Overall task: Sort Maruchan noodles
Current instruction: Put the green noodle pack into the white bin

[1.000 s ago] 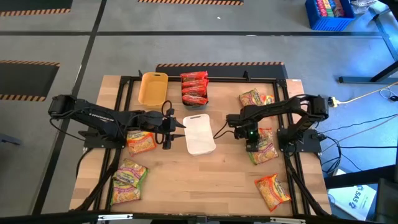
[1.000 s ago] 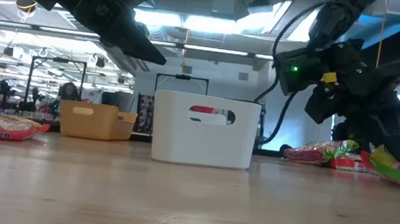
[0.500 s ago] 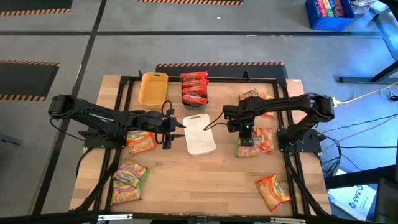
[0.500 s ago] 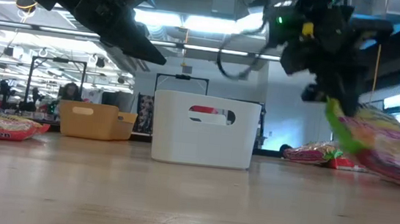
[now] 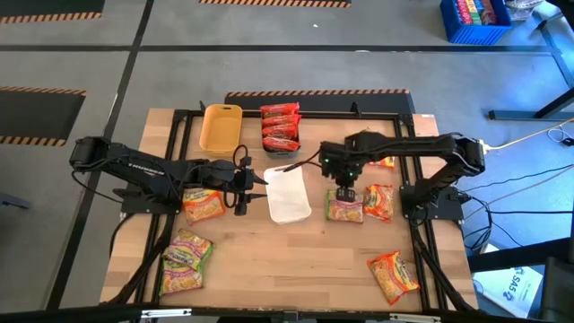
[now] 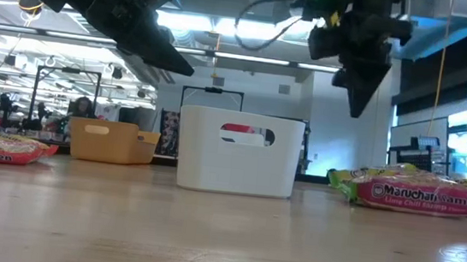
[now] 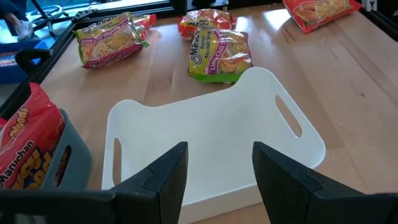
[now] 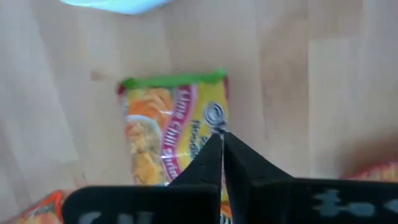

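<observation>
A green-pink Maruchan packet lies flat on the table just right of the white tray; it also shows as the packet and the packet. My right gripper hangs above it, shut, clear of it. My left gripper hovers open at the white tray's left edge, its fingers over the tray. Red packets fill a dark tray. Other packets lie at the left and at the right.
An empty yellow tray stands at the far left beside the dark tray of red packets. More packets lie at the far right. The black frame rail borders the table. Bare wood lies toward the near edge.
My right gripper carried the green-pink packet from the right-hand pile toward the table's left, the packet hanging tilted below it. The packet now lies flat beside the white tray, and the gripper stands higher, clear of it.
</observation>
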`<state>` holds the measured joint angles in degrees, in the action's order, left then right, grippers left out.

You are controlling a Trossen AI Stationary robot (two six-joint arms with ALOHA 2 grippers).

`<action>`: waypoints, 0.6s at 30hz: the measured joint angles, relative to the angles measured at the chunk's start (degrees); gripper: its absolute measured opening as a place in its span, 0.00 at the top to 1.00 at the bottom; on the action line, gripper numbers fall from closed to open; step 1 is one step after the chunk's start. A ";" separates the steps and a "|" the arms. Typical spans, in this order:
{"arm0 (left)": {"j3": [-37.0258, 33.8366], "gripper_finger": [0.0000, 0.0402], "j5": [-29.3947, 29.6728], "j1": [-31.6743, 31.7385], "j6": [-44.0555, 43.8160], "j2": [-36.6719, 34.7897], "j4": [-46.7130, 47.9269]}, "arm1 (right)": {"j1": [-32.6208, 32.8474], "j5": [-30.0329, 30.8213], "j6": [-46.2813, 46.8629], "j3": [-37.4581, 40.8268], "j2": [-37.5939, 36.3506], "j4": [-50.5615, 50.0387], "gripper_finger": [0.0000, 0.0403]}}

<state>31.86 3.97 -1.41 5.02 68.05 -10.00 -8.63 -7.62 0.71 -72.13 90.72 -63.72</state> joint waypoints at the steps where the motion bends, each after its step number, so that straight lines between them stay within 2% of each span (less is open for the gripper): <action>1: 0.00 0.57 0.00 0.00 -0.02 0.00 0.00 | -0.02 0.51 0.91 0.61 0.02 -0.53 0.98; 5: 0.00 0.57 -0.02 0.00 -0.40 0.00 0.02 | -0.02 0.55 2.61 4.36 0.07 -0.65 0.87; 10: 0.01 0.57 -0.59 -0.04 -1.40 0.00 -1.26 | -0.75 0.02 1.81 9.67 0.07 2.91 0.60; 14: 0.02 0.57 -0.73 -0.04 -1.87 0.70 -2.85 | -3.17 -6.54 -0.27 13.16 0.09 7.56 0.42; 18: 0.00 0.57 -2.12 -0.04 -1.90 2.05 -4.44 | -5.84 -12.56 -1.14 16.73 0.09 13.14 0.31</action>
<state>31.86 1.85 -1.45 3.11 70.10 -14.44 -14.47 -20.18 -0.43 -55.40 90.80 -50.58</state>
